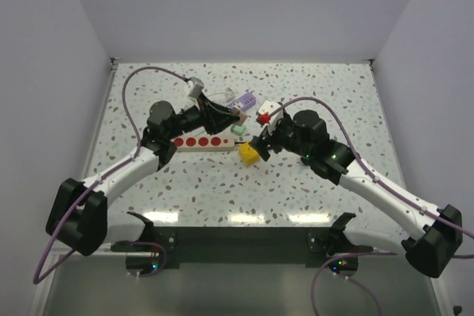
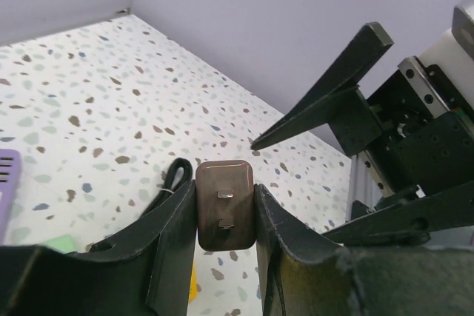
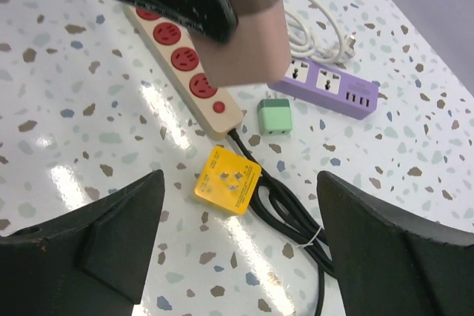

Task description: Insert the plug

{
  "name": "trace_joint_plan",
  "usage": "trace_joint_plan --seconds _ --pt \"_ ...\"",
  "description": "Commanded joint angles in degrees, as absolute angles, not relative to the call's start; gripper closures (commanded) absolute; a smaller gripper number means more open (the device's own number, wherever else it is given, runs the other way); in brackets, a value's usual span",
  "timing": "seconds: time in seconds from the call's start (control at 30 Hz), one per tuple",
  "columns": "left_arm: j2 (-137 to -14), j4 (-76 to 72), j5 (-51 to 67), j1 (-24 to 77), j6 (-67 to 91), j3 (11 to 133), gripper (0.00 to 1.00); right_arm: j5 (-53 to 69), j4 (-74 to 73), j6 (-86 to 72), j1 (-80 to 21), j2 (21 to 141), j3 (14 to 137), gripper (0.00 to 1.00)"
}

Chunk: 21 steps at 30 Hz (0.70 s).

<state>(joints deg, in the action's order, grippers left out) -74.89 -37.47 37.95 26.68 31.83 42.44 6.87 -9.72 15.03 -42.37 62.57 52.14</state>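
Note:
A brown plug (image 2: 224,205) with two flat metal prongs sits pinched between the fingers (image 2: 174,220) of my left gripper (image 2: 224,199), which is shut on it. In the right wrist view the same plug (image 3: 248,35) hangs above the right end of a beige power strip (image 3: 185,61) with red sockets. The strip (image 1: 196,142) lies at mid-table. My right gripper (image 3: 241,190) stands open and empty, just right of the plug and above a yellow adapter (image 3: 227,180).
A green adapter (image 3: 274,116), a purple power strip (image 3: 326,83) and a white cable (image 3: 318,31) lie behind the beige strip. A bundled black cord (image 3: 289,212) runs beside the yellow adapter (image 1: 249,155). A red and white part (image 1: 265,112) sits on my right arm.

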Motion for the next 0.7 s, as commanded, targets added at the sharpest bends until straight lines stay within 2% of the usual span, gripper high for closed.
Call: trace_joint_plan --seconds 0.0,0.23,0.43,0.67 --pt "-71.9 -38.31 37.35 22.87 30.32 41.76 1.0 7.9 -7.13 11.43 -42.37 60.3 52.56 0.12" --pt "-67.68 -44.38 39.64 21.36 33.04 39.46 1.0 13.78 3.94 0.45 -40.88 60.82 51.6 0.07" --pt "-63.2 -48.77 40.34 21.36 35.24 39.03 1.0 34.86 27.92 -20.46 -30.68 64.24 47.56 0.08" --pt "-61.96 -56.43 41.48 22.14 40.08 38.66 1.0 45.69 57.95 -35.83 -29.53 71.62 44.91 0.09"
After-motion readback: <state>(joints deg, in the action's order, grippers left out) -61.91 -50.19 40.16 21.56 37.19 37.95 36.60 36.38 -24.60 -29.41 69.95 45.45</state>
